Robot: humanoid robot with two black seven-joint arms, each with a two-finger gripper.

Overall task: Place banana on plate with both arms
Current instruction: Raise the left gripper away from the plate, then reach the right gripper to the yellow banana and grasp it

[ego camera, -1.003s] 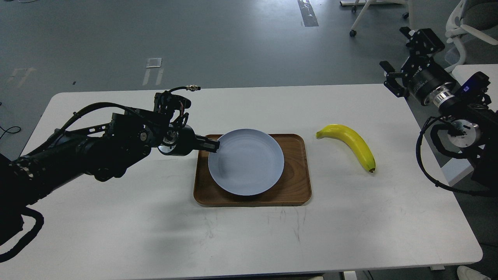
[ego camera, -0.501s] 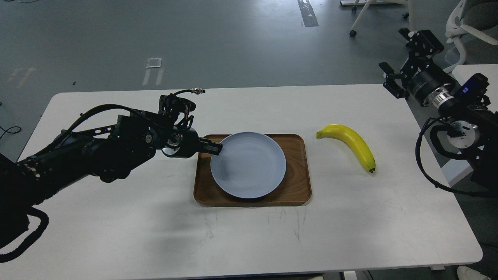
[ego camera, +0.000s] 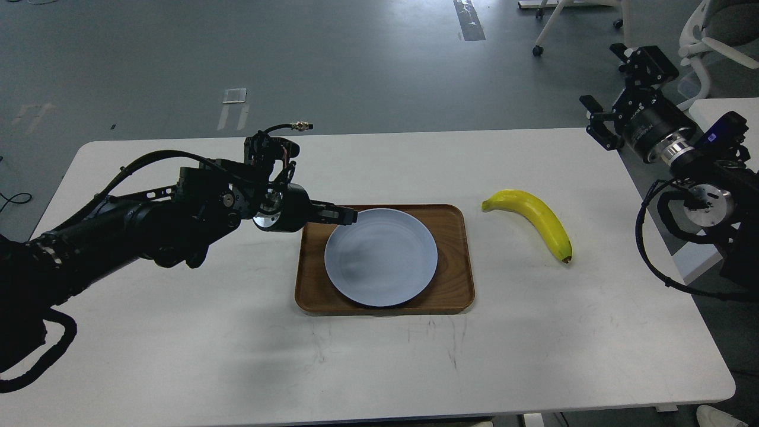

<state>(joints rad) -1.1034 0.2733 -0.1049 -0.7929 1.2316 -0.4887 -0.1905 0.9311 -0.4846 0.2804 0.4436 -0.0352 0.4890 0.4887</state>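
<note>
The yellow banana [ego camera: 536, 220] lies on the white table, right of the tray, with its dark tip toward me. The pale blue-grey plate [ego camera: 381, 257] lies on the brown wooden tray [ego camera: 456, 284]. My left gripper [ego camera: 350, 217] reaches in from the left, its tip over the plate's upper-left rim. Its fingers are seen side-on and dark, so I cannot tell them apart or whether they hold the rim. My right gripper [ego camera: 606, 89] is open and empty, raised beyond the table's far right corner, well away from the banana.
The white table [ego camera: 178, 356] carries only the tray, plate and banana. A second white table edge [ego camera: 699, 267] and my right arm's cables are at the right. Chair legs [ego camera: 557, 24] stand on the grey floor behind.
The plate has dropped and now lies flatter on the tray, slightly further right. My left gripper has moved right and up along the plate's rim. My right arm has barely moved.
</note>
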